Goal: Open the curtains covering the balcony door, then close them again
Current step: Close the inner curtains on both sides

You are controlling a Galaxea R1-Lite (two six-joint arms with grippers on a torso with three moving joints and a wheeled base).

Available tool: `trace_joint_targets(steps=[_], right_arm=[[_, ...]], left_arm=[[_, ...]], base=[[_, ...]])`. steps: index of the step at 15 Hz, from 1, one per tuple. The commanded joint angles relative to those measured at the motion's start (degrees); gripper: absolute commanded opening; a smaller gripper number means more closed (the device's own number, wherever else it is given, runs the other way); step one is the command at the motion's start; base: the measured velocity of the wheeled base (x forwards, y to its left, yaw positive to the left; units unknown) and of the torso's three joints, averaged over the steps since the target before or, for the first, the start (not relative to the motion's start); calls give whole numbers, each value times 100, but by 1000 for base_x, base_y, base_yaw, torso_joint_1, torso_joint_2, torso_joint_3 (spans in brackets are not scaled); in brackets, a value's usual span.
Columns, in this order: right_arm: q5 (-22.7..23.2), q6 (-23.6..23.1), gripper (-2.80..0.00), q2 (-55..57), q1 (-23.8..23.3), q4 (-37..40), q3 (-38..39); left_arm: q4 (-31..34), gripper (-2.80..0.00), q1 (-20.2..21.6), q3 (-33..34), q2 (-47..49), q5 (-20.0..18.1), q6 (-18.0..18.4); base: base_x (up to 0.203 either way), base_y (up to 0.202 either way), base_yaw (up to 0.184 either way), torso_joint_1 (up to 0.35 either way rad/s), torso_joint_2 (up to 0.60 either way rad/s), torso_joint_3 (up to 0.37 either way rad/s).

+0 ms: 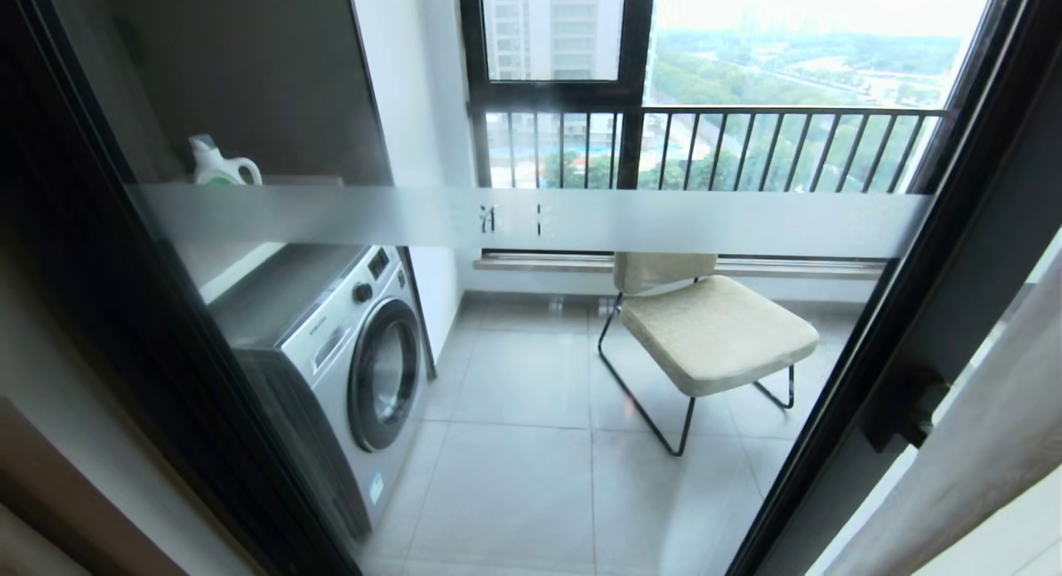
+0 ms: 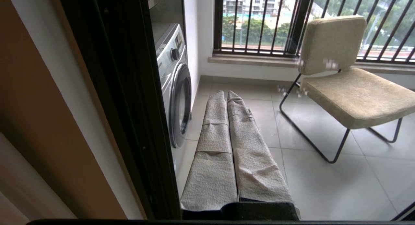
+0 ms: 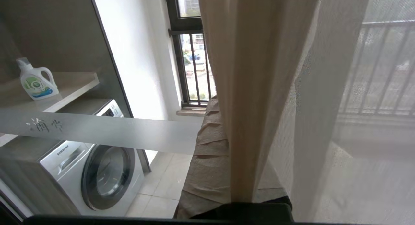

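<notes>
Curtains (image 3: 259, 98) bunched at our right, a beige fold clamped between our right gripper (image 3: 240, 173) fingers. Left gripper (image 2: 227, 147) closed on nothing, low before the balcony door (image 1: 531, 219). Glass mostly uncovered; beyond it washing machine (image 1: 348, 368), chair (image 1: 713, 331), railing (image 1: 747, 144)

Cream curtains (image 3: 256, 88), black-framed balcony door (image 1: 937, 310) w/ frosted band, beige chair (image 1: 713, 331).
</notes>
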Motion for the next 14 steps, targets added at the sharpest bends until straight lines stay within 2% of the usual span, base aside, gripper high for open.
trace_joint_targets(steps=[1, 8, 14], right_arm=[[14, 9, -280, 5, -1, -10, -1], [14, 9, -280, 14, -1, -10, -9], [7, 9, -280, 72, -1, -23, -62]], left_arm=[[-3, -280, 1, 0, -2, 3, -3], [-3, -280, 1, 0, -2, 3, -3], [-3, -280, 1, 0, -2, -6, -3]], base=[[0, 188, 0, 2, -2, 2], [0, 173, -1, 3, 2, 2], [0, 0, 0, 0, 0, 0]])
